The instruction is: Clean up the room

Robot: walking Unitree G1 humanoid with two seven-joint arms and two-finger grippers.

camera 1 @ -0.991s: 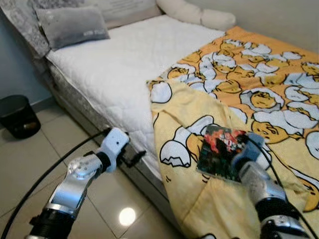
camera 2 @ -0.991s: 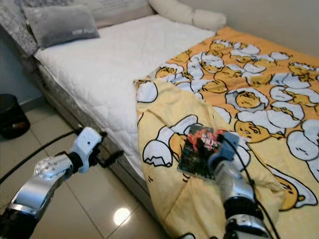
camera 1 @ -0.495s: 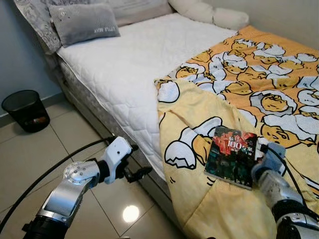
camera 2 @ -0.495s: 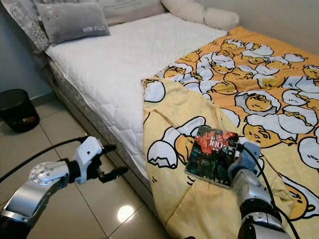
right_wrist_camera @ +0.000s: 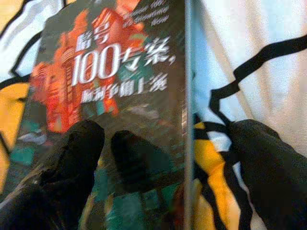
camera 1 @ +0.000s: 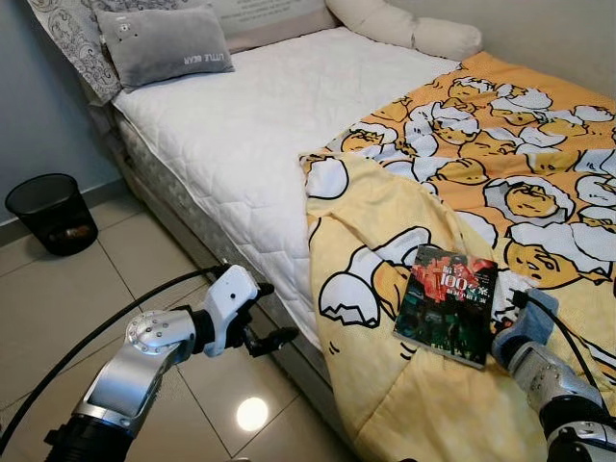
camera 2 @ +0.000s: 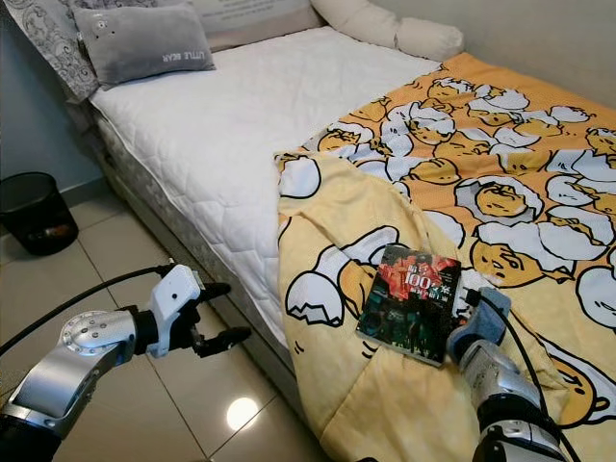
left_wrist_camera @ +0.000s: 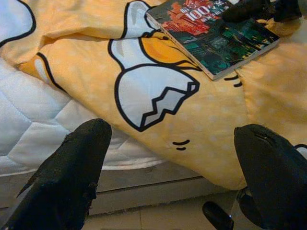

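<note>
The right gripper sits at the near right edge of the book, its fingers spread apart: one black finger hovers above the dark cover, the other is above the blanket just past the book's edge, so nothing is clamped. Compared with a second ago, the right arm has drawn back toward five o'clock, uncovering the cover it had overlapped. The book lies flat on the yellow blanket, near the bed's hanging edge. The left gripper hovers open over the floor at nine o'clock from the book. Judged from this, the book is not yet secured, so tidying it away remains ahead.
</note>
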